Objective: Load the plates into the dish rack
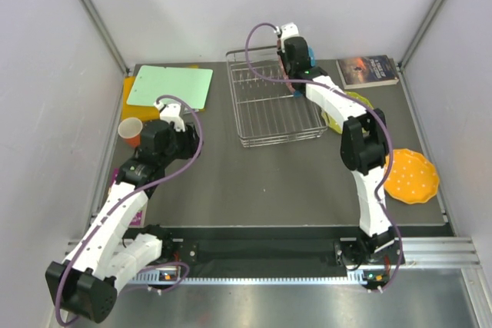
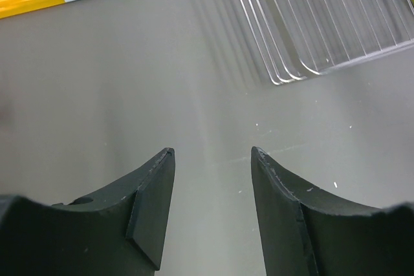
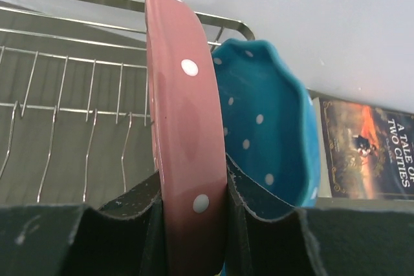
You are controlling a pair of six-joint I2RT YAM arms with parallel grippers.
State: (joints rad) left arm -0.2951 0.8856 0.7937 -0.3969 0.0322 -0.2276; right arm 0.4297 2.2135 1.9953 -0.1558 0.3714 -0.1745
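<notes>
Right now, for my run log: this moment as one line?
right tool: shut on pink dotted scalloped plate, at silver wire dish rack | left tool: open, empty

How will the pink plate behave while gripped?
Probably stiff and breakable: the pink plate looks like glazed ceramic. Its smooth surface may slip, since the right claw pinches only its edge. It could knock the blue plate beside it.

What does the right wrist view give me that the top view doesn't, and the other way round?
Only the right wrist: a close view of the pink plate on edge, clamped in the right gripper. Only the top: the orange plate and the yellow-green plate, lying right of the dish rack. Both: the dish rack, the pink plate, the blue plate and the book.
</notes>
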